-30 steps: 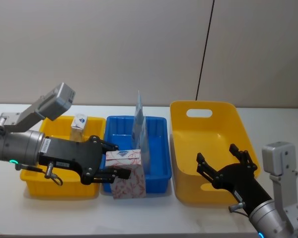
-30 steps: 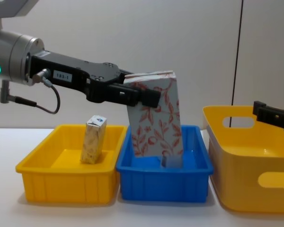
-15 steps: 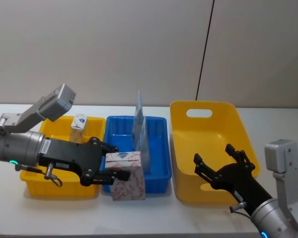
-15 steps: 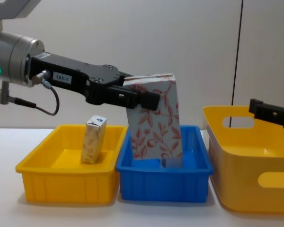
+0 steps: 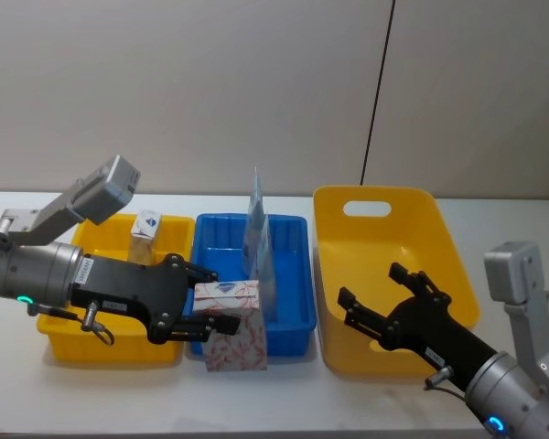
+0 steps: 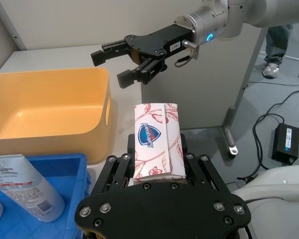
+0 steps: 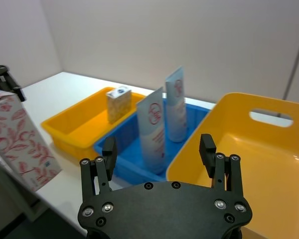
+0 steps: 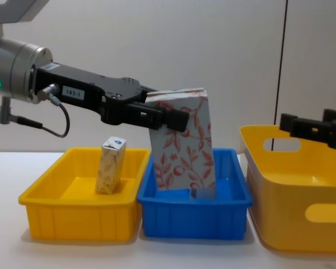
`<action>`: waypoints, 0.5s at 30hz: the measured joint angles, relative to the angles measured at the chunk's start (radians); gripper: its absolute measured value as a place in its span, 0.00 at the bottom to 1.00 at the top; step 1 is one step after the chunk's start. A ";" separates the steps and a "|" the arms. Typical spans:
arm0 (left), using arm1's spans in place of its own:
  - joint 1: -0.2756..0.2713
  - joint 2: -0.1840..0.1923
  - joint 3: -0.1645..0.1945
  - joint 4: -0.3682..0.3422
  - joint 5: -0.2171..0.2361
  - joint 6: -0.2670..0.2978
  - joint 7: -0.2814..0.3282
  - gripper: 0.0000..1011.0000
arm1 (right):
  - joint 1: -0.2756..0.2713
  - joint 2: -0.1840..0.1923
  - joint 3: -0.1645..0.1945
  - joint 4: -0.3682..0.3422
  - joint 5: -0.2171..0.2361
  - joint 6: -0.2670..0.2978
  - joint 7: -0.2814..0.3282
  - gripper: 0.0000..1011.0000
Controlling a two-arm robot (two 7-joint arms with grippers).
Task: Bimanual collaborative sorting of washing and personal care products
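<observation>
Mostly hidden behind white carton (image 8: 182, 140), chest view: pale blue tubes (image 8: 203, 192). Cut off at right edge: right hand (image 8: 311, 126).

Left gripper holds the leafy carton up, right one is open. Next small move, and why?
Probably ease the right gripper toward the white carton for a handover. The left gripper is shut on it, lifted in front of the blue tray. The right gripper hangs open over the large yellow bin, apart from the carton.

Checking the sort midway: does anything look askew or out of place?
The white carton with red leafy pattern hangs tilted in the left gripper, in no tray, with the right gripper open over the yellow bin. Nothing else stands out.
</observation>
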 joint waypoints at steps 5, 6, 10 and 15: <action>0.000 0.000 0.001 0.001 0.000 0.000 -0.001 0.38 | 0.039 0.030 -0.011 0.032 0.036 0.016 0.081 0.99; -0.001 0.000 0.001 0.001 0.000 0.000 -0.001 0.38 | 0.052 0.038 -0.015 0.042 0.047 0.021 0.108 0.99; -0.001 0.000 0.001 0.001 0.000 0.000 -0.001 0.38 | 0.080 0.054 -0.024 0.068 0.065 0.030 0.157 0.99; -0.001 0.000 0.001 0.001 0.000 0.000 -0.001 0.38 | 0.136 0.080 -0.043 0.120 0.096 0.042 0.257 0.99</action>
